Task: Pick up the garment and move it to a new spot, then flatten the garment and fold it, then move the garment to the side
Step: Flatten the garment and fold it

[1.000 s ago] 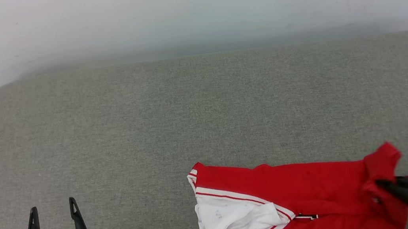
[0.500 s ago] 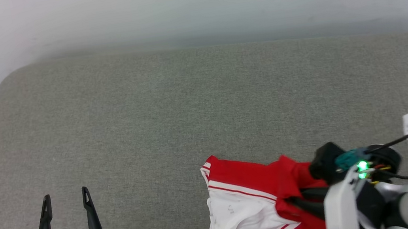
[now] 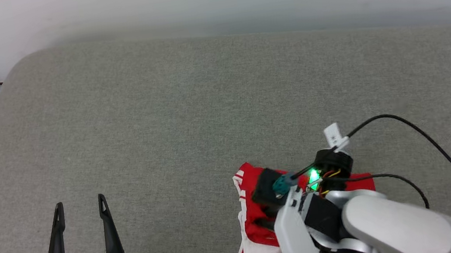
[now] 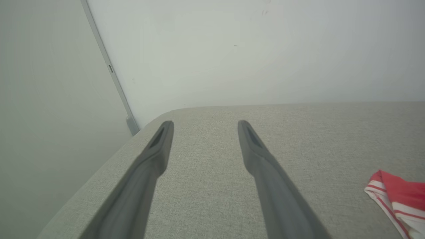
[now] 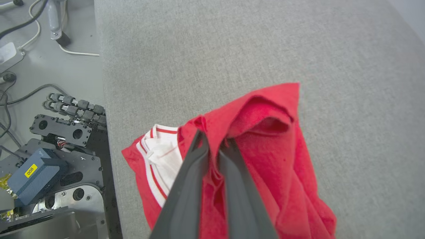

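While the grey fabric-covered desk (image 3: pixel 164 130) spreads wide before us, our red T-shirt with white, red-striped trim (image 5: pixel 289 166) lies bunched at its near edge, right of centre. Our right hand (image 5: pixel 214 139) pinches a raised red fold of it between pressed-together fingers. Our left hand (image 3: pixel 80 201) hovers spread at near left, well apart from it.

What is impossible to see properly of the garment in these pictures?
1. Right wrist view: the right gripper, shut on the garment, hides the pinched fold; the bottom edge cuts off the cloth below.
2. Head view: the right arm covers most of the garment, so its shape cannot be made out; the bottom edge cuts off the rest.
3. Left wrist view: the right edge cuts off all but a corner of the garment.
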You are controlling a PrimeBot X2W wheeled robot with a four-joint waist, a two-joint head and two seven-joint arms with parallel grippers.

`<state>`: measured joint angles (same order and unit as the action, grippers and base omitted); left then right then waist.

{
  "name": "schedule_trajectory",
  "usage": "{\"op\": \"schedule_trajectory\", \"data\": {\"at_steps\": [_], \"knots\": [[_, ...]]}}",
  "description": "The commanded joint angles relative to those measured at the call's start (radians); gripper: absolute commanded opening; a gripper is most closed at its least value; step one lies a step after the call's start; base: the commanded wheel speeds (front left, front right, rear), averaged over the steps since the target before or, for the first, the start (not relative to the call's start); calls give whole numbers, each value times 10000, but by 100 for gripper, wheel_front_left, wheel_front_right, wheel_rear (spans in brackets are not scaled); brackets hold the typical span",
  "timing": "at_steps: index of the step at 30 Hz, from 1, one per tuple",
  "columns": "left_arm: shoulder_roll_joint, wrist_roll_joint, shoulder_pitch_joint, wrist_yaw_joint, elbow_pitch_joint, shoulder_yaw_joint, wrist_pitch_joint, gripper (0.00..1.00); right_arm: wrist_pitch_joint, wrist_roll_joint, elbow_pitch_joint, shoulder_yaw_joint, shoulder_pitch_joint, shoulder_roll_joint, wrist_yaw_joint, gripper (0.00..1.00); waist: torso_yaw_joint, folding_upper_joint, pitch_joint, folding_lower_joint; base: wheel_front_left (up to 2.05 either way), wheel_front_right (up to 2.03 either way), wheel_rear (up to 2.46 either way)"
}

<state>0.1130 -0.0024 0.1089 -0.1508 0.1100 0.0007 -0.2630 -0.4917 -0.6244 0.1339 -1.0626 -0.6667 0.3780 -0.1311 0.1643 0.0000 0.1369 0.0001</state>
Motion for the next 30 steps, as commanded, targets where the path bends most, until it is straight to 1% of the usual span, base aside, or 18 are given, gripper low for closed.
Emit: {"op": "schedule_trajectory", "data": {"at_steps": [1,7,8,11,12,13,14,16,17,18,22,24,27,30], "knots": [[-31,20,-155,-31,-10,-46,-21,100,84,-13,394,-311,-264,-198,10,0,89,0,102,-1,0,0,0],[-82,-13,-257,-63,-76,-99,-21,100,-158,-424,2235,-1594,-681,-671,10,0,232,0,266,-1,0,0,0],[-100,-18,-278,-80,-101,-110,-21,100,-127,-647,2738,-1921,-682,-708,10,0,257,0,295,-1,0,0,0],[-103,-31,-195,-106,-120,-63,-21,100,233,-986,2805,-2010,-647,-719,9,0,179,0,238,-1,0,0,0],[-95,-39,-146,-104,-130,-43,-21,100,469,-1103,2756,-1991,-697,-713,10,32,133,0,194,-1,0,0,0],[-89,-43,-123,-88,-141,-43,-21,100,743,-1186,2655,-1915,-768,-673,10,93,97,0,144,-1,0,0,0],[-74,-45,-101,-65,-150,-43,-21,100,977,-1290,2552,-1835,-802,-616,10,100,60,0,89,-1,0,0,0],[-42,-38,-60,-51,-129,-14,-21,100,1538,-1438,2228,-1563,-829,-442,10,100,-54,0,-47,-1,0,0,0],[-25,-40,67,-35,-86,7,-21,100,2198,-1428,1691,-1051,-729,0,10,100,-252,0,-226,-1,0,0,0],[-12,-60,103,-16,-102,16,-21,100,2391,-1371,1527,-832,-639,136,10,100,-326,0,-283,-1,0,0,0],[38,-54,225,17,-29,69,-21,100,3412,-745,1207,446,-240,624,10,100,-620,0,-480,-1,0,0,0],[57,-30,292,26,-2,79,-21,100,4042,-312,1255,1342,95,671,10,100,-754,0,-572,-1,0,0,0],[86,-20,322,62,2,72,-21,100,5023,478,1451,2845,756,547,10,100,-928,0,-693,-1,0,0,0],[107,10,401,63,-7,31,-21,100,5923,1339,1634,4399,1578,224,9,100,-1079,0,-811,-1,0,0,0]]}}
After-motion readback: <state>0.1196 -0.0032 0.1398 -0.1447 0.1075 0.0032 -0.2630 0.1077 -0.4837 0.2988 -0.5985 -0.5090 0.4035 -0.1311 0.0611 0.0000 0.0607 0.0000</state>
